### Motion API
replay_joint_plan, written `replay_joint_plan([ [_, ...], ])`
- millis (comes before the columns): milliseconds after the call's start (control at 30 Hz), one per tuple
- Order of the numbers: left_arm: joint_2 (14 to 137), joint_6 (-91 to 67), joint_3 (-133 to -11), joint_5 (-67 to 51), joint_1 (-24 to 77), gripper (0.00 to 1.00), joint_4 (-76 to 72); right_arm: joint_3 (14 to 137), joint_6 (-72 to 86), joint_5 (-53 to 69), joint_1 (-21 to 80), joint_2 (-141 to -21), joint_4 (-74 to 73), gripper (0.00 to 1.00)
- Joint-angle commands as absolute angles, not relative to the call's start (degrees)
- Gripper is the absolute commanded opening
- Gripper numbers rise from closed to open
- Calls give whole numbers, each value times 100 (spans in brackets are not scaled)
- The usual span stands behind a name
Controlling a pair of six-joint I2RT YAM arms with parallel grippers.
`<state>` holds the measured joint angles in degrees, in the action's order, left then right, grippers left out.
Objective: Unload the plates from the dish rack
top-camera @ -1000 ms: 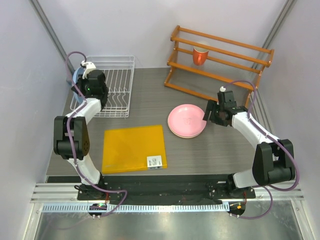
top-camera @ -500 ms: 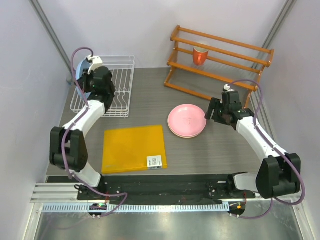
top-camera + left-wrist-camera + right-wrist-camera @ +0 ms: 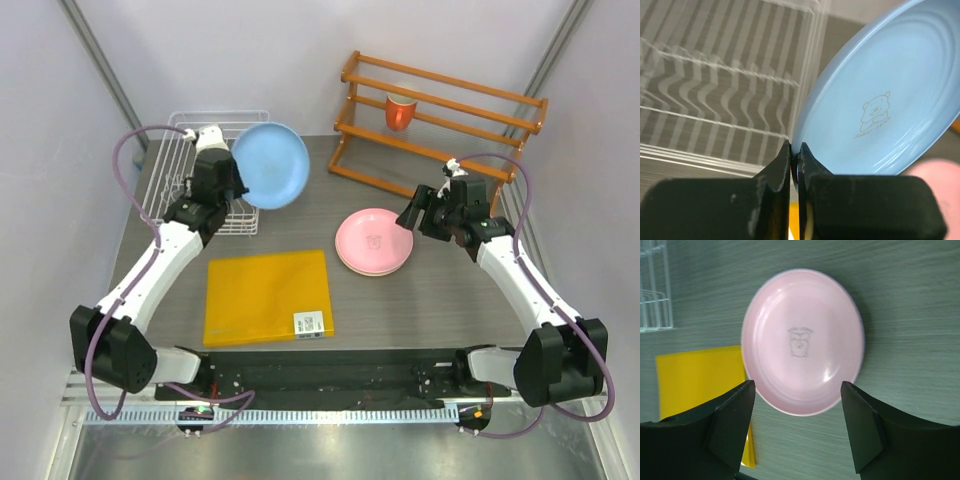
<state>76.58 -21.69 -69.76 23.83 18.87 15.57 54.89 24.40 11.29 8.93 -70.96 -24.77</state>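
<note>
My left gripper (image 3: 234, 186) is shut on the rim of the light blue plate (image 3: 271, 165), holding it tilted on edge in the air just right of the white wire dish rack (image 3: 190, 180). In the left wrist view the closed fingertips (image 3: 788, 150) pinch the blue plate (image 3: 880, 105), with the rack (image 3: 715, 75) behind. The pink plate (image 3: 373, 240) lies flat mid-table, with a thin cream edge under it. My right gripper (image 3: 412, 214) hovers open just right of it. Its wrist view shows the pink plate (image 3: 802, 340) below the open right gripper (image 3: 796, 387).
A yellow-orange square mat (image 3: 268, 297) lies at the front, left of the pink plate. An orange wooden shelf rack (image 3: 440, 135) with a red cup (image 3: 400, 112) stands at the back right. Grey walls close in both sides.
My left arm has lifted the blue plate out of the rack and swung it to the right. The right gripper has stayed open by the pink plate, shifting only slightly.
</note>
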Motion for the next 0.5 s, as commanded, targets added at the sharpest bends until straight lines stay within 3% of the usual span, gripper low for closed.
replay_joint_plan([
  [0,7874,-3225,-6794,1178,2363,0,1714,5739,2786,1793,1045,-6873,-1758,76],
  [467,8393,-3551,-6970,1468,3471,0,1608,5994,2874,1503,1872,-7567,-1486,78],
])
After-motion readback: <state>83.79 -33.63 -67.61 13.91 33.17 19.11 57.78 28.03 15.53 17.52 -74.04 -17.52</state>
